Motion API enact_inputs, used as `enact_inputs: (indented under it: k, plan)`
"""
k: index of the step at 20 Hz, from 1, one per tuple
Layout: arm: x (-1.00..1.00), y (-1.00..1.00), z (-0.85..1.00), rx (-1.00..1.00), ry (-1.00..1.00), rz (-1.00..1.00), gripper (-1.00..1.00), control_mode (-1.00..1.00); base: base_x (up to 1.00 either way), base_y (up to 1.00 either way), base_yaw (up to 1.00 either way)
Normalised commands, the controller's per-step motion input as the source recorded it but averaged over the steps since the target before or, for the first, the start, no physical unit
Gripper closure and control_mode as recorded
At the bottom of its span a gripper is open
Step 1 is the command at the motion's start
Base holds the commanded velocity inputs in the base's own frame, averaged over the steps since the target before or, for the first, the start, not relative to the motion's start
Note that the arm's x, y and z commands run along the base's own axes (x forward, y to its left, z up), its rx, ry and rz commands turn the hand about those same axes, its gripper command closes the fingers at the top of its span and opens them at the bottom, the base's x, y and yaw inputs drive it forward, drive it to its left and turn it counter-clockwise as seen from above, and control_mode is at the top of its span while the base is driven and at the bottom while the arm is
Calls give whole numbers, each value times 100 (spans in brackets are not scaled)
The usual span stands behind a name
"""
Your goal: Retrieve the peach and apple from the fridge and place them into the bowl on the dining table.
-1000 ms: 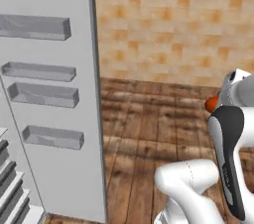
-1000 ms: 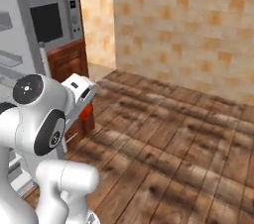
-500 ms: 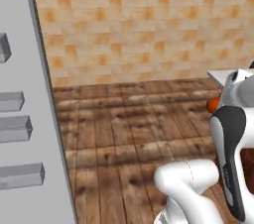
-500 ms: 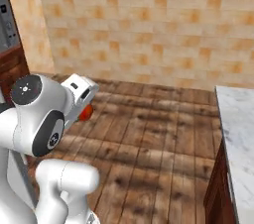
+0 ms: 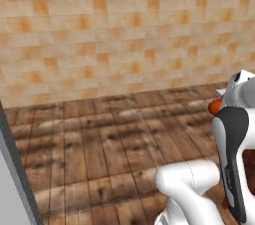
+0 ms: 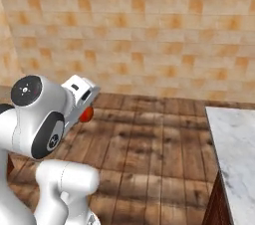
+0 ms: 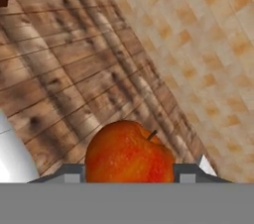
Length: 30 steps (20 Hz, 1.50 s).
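While my pincer (image 7: 126,176) pinches the deep orange-red round apple (image 7: 130,152), a sharp base turn could shake it loose.

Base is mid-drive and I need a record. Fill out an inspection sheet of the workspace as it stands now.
Surface: marble slab at the right of the right base view; what shows of it is bare.
Job's things: apple, deep orange-red with a short stem, between the fingers; seen as an orange spot at the hand.
Clutter: nothing seen.
Grippers: gripper shut on the apple, carried above the floor.
Cables: nothing seen.
Surroundings: wooden plank floor, tan tiled wall, grey panel edge at lower left.
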Motion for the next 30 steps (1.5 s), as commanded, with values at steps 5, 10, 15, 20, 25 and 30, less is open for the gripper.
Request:
enact_inputs:
  k: [5,10,15,20,25,30]
  plan:
    - [0,0,0,0,0,0,100,100,100,-13,0]
    - [0,0,0,0,0,0,100,100,100,-38,-8]
    - [0,0,0,0,0,0,100,100,100,-44,-32]
    - [0,0,0,0,0,0,100,100,100,-21,-48]
    - [0,0,0,0,0,0,100,100,100,0,-60]
    - [0,0,0,0,0,0,100,100,96,6,-69]
